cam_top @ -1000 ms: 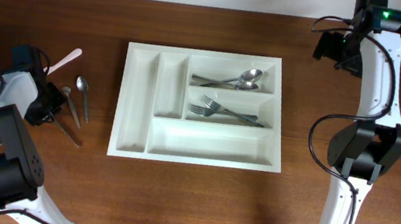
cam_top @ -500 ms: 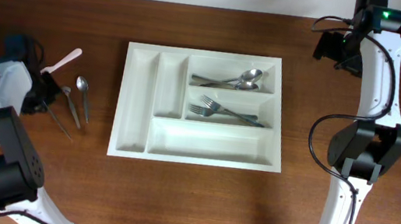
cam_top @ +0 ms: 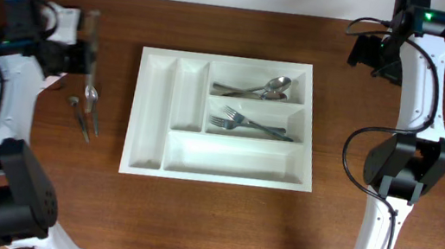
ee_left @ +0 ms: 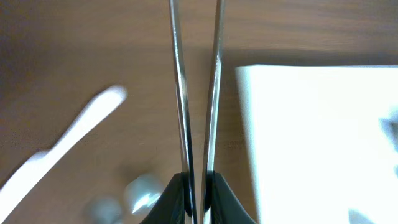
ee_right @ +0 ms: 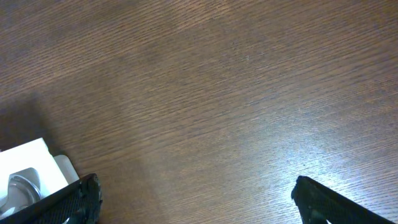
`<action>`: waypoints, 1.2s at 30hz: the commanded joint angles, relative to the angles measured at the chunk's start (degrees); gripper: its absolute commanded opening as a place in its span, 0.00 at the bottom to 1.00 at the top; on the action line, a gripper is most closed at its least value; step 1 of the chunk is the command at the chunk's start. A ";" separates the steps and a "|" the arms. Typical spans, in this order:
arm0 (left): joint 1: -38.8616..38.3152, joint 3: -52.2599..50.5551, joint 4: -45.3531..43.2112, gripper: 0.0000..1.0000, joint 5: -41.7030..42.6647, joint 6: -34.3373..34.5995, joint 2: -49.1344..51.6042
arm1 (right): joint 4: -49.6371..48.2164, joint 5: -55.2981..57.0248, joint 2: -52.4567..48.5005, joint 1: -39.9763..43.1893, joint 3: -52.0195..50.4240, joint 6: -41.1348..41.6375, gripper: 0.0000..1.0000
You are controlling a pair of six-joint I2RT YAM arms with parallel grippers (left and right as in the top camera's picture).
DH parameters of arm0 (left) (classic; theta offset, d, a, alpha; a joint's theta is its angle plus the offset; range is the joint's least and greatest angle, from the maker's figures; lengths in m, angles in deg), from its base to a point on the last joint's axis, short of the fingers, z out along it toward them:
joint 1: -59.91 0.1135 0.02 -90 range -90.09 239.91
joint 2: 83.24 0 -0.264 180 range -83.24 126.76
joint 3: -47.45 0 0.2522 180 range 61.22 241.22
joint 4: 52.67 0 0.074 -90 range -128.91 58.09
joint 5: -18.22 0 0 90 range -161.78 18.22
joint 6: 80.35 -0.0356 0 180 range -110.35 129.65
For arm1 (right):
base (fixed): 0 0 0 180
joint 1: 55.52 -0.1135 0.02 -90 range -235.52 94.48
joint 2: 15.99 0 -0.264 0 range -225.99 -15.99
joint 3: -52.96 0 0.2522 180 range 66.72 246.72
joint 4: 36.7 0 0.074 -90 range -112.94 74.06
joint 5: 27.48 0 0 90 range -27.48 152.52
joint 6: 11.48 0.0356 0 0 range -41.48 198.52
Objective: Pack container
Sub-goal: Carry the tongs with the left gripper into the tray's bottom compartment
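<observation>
The white container [cam_top: 144,164] lies mid-table, with spoons [cam_top: 268,86] in its upper right compartment and forks [cam_top: 244,125] in the one below. My left gripper [cam_top: 84,54] hovers left of the container and is shut on two thin metal cutlery pieces [cam_top: 94,30]. In the left wrist view they [ee_left: 180,93] run edge-on from the gripper [ee_left: 198,186] toward the top, beside the container's edge [ee_left: 311,137]. My right gripper [cam_top: 372,55] is at the far right, open and empty [ee_right: 199,199]. The container's corner [ee_right: 28,158] shows at its left.
Two metal spoons [cam_top: 91,95] [cam_top: 76,105] lie on the wood left of the container. A white plastic knife [ee_left: 65,146] lies near them below my left gripper. The right arm's base stands at the near edge.
My left arm has risen from the loose cutlery and swung toward the far side, carrying the two metal pieces off the table. The right arm has not moved.
</observation>
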 commanded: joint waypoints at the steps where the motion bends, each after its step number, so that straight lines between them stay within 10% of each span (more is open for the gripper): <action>1: -4.72 0.90 -0.63 0.02 11.65 -13.68 -1.42 | -0.09 0.28 -0.09 -0.52 -0.24 0.28 0.99; 16: -28.57 0.90 8.33 0.02 4.72 -38.73 -1.40 | -0.76 0.31 -0.09 -0.52 -0.24 0.28 0.99; 36: -38.12 0.66 23.87 0.02 0.57 -44.65 4.09 | -3.91 0.31 -0.09 -0.50 -0.24 0.28 0.99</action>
